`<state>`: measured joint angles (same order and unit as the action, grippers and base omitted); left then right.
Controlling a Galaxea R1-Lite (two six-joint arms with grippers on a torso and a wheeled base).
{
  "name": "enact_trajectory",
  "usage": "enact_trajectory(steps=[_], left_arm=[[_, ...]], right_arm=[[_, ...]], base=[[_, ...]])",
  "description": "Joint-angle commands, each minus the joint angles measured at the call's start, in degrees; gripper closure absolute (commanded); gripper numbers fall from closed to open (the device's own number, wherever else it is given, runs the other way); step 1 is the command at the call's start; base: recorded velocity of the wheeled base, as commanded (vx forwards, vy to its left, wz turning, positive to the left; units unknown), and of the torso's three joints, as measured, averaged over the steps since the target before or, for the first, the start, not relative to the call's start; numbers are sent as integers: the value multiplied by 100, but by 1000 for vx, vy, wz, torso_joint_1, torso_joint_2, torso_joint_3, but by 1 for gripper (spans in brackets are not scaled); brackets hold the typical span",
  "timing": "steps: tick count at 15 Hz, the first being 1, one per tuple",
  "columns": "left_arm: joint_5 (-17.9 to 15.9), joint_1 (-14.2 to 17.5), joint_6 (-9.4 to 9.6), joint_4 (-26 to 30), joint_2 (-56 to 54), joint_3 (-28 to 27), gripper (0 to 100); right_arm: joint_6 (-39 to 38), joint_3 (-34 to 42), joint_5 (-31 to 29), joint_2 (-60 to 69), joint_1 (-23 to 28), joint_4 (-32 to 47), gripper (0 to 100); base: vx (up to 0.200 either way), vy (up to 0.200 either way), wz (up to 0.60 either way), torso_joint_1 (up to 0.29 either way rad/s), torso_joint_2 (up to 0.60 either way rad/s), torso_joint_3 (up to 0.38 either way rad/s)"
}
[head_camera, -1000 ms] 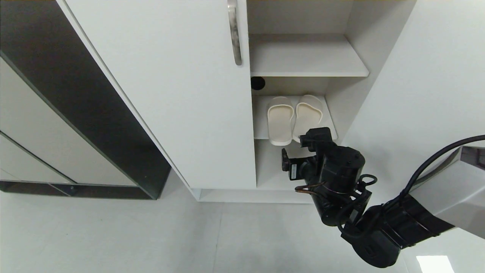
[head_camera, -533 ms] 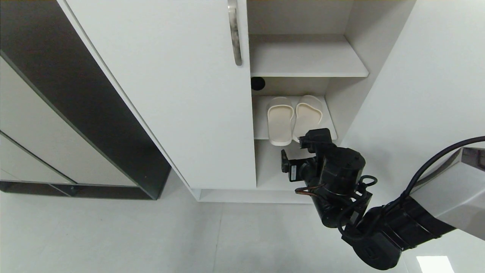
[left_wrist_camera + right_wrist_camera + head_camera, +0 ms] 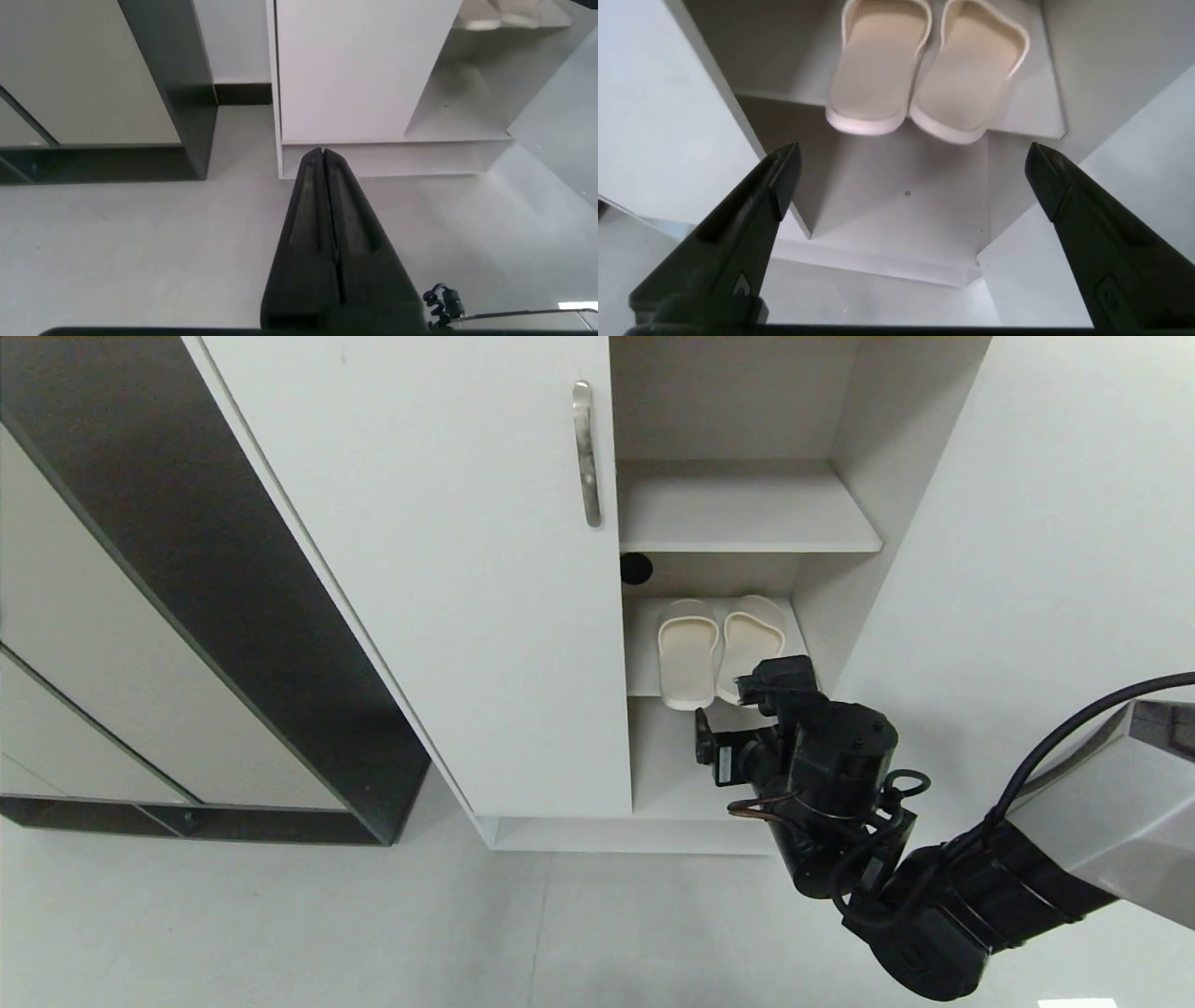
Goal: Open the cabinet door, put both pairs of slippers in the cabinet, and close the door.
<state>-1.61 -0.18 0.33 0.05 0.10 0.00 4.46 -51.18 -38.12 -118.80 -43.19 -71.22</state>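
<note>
A pair of cream slippers [image 3: 717,649] lies side by side on the middle shelf of the white cabinet, heels toward me; the right wrist view has the same slippers [image 3: 926,65]. My right gripper [image 3: 742,709] hangs open just in front of that shelf, level with the compartment below it, nothing between its fingers [image 3: 771,187]. The cabinet's right door [image 3: 1027,541] stands swung open beside my right arm. The left door [image 3: 448,569] is closed, with a metal handle [image 3: 585,453]. My left gripper [image 3: 323,159] is shut and empty, low over the floor in front of the cabinet.
An upper shelf [image 3: 738,513] and the bottom compartment [image 3: 672,765] hold nothing. A small black round fitting [image 3: 635,567] sits on the back wall. A dark frame with pale panels [image 3: 233,616] stands left of the cabinet. Light grey floor [image 3: 373,915] spreads in front.
The whole head view has shifted: the cabinet now sits lower and slightly smaller, so the camera moved. The right gripper stays open before the shelf; the slippers lie as before.
</note>
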Motion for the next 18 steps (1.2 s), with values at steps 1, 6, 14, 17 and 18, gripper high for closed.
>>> enact_trajectory(steps=[1,6,14,17,18], left_arm=[[-6,1,11,4,8,0,100],[-6,1,11,4,8,0,100],[3,1,20,4,8,0,100],[38,1,-24,-5,8,0,100],[38,1,-15,-5,8,0,100]], right_arm=[[2,-15,-2,-65,65,3,0],[2,2,-20,-56,74,-15,0],[2,134,15,6,92,3,0],[11,152,24,-65,109,11,0],[11,143,24,-82,171,11,0]], base=[[0,0,0,2,2,203],[0,0,0,0,1,202],[0,0,0,1,4,133],[0,0,0,0,0,0],[0,0,0,0,0,0]])
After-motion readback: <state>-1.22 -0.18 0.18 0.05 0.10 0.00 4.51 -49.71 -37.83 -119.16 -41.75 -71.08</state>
